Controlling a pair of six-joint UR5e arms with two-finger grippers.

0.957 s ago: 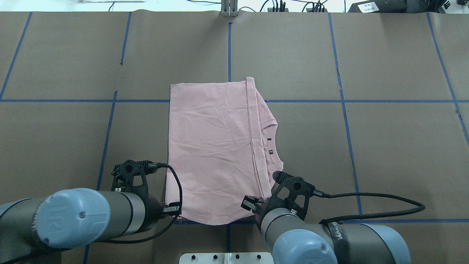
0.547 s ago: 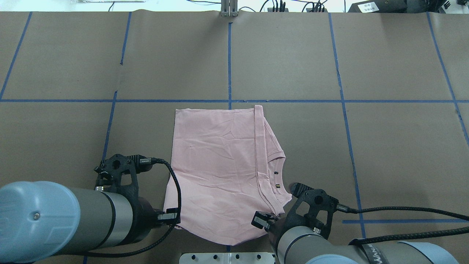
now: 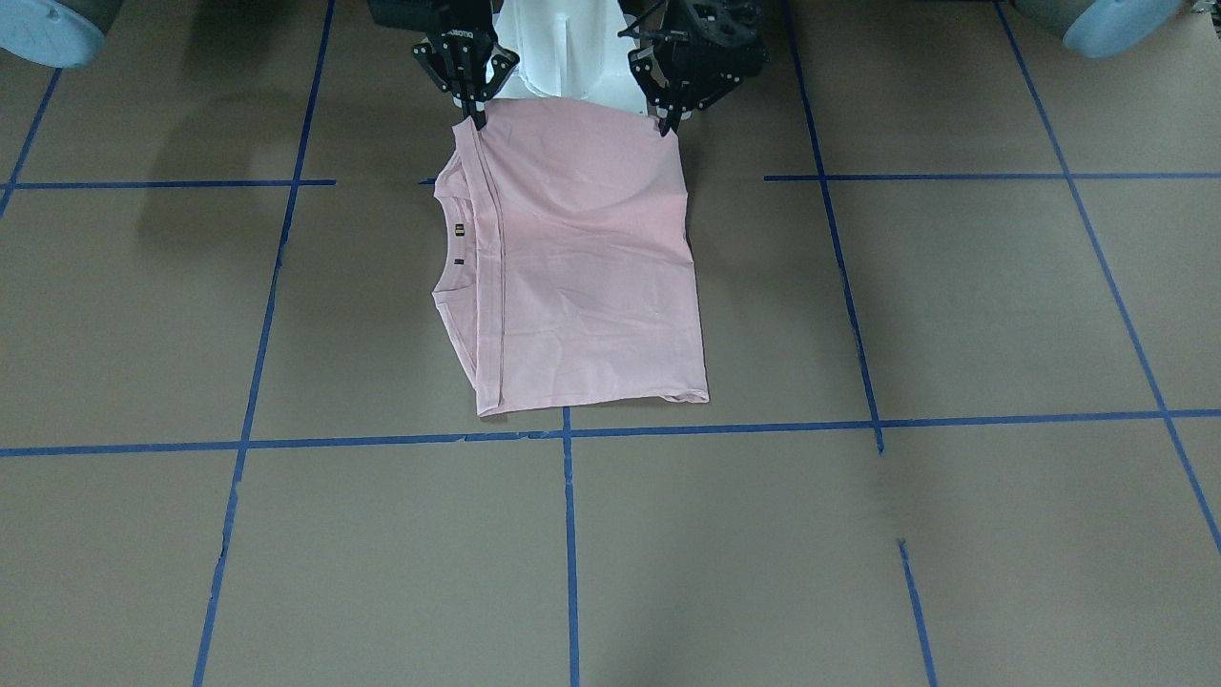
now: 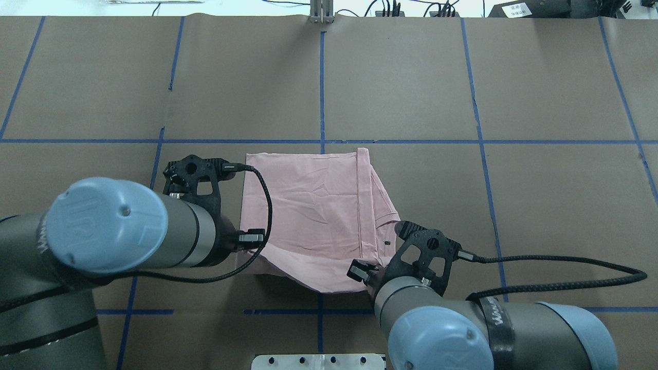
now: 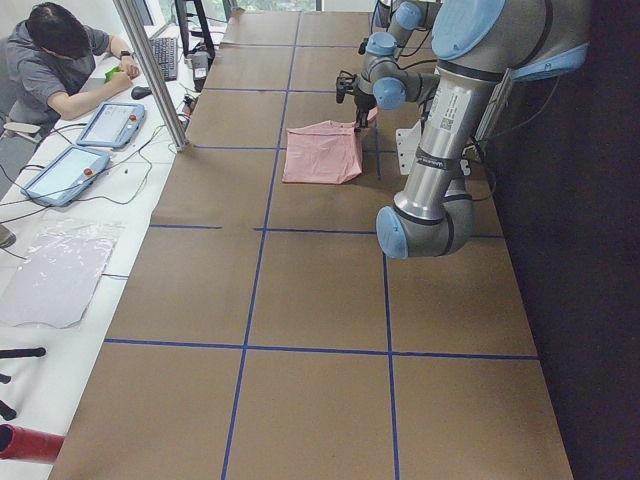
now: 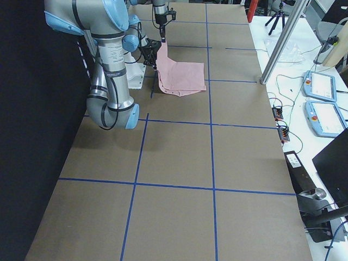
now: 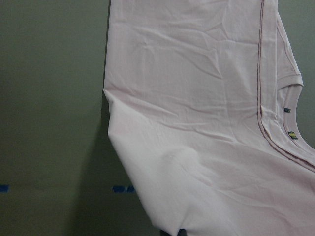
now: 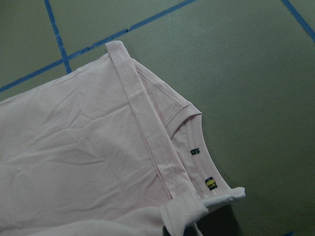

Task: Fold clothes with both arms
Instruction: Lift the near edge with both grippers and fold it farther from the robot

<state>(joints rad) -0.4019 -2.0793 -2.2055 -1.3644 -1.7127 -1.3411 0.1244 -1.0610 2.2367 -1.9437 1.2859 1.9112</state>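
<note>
Exterior front-facing view: the pink shirt (image 3: 582,267) lies just in front of the white base (image 3: 563,57), its base-side edge raised. The left gripper (image 3: 666,121) and right gripper (image 3: 476,118) are each clamped on a corner. Best carry both level and together away from the base, so the fold lands square
</note>
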